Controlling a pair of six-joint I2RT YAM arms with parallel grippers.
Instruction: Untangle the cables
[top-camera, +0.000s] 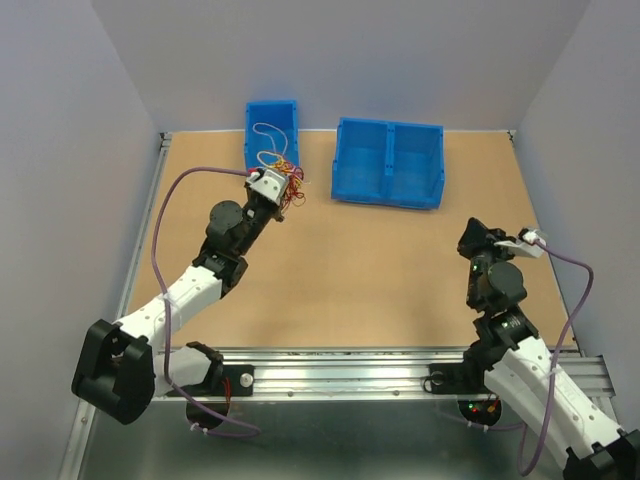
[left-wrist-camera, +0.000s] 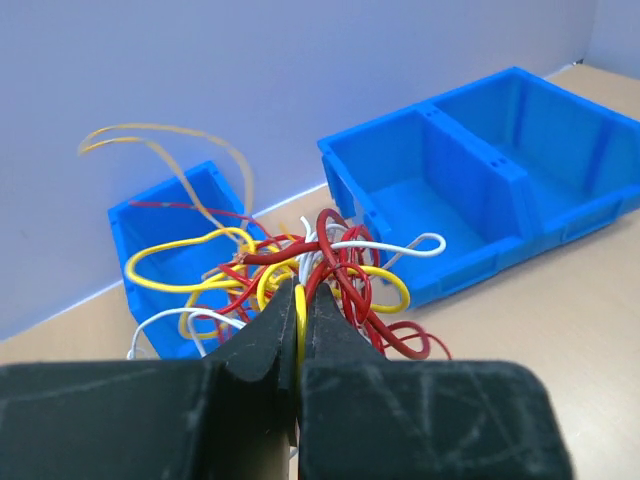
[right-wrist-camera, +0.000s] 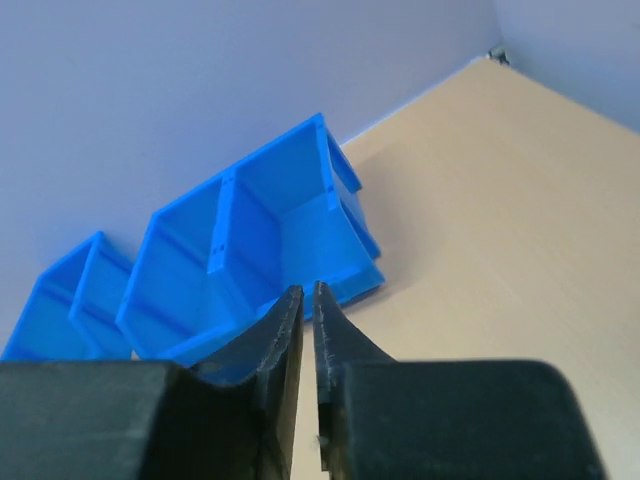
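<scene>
The left claw (left-wrist-camera: 300, 300) is pinched tight on a yellow wire (left-wrist-camera: 299, 322) at the near side of the cables (left-wrist-camera: 310, 262), a curly clump of thin red, yellow and white wires bunched right at its tips. From above, that clump sits at the near end of the small blue plastic bin (top-camera: 272, 118), toward the far left of the tan wooden tabletop (top-camera: 380, 270). It hangs from the grip. A few loops stray out, one of them white, reaching toward the two-compartment blue plastic bin (top-camera: 390, 160) beside it. The right claw (right-wrist-camera: 308, 296) is over on the other side, well apart from the wires, its jaws drawn together with nothing between them, pointing at the wider bin.

To my eye the job has barely begun: one arm has a hold, and no strand lies separate. Next, I'd say, the right arm needs to come across, open up and take a single strand with a free end. Then it should draw that strand out slowly against the left's hold, so the knot loosens rather than cinches
</scene>
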